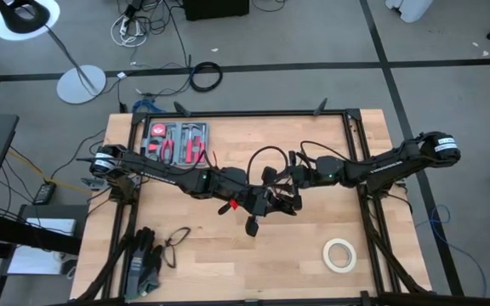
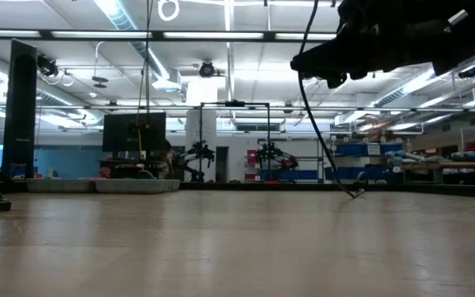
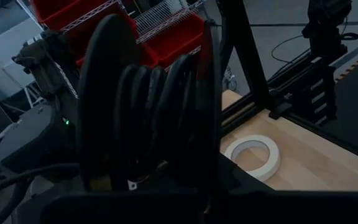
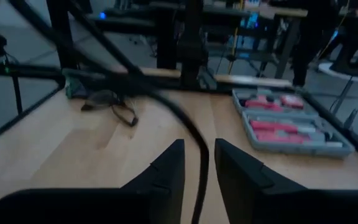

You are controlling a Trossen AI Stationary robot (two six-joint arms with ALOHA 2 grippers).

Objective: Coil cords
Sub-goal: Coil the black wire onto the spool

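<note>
grey floor (image 1: 313, 34) with dark tape lines, loose cables scattered on it. white ring lamp (image 1: 24, 17) on a round base at the far left corner. low view: long ceiling strip lights (image 2: 122, 12), a dark monitor (image 2: 134, 132), blue shelving (image 2: 369, 161) behind.

My high camera looks straight down on the whole wooden table (image 1: 228, 263), while the low one sits at tabletop level facing the room beyond. My left wrist camera, crowded close by coiled cord (image 3: 148, 112), shares the tape roll (image 3: 253, 155) with the overhead; my right wrist camera shares the tool case (image 4: 291, 121).
</note>
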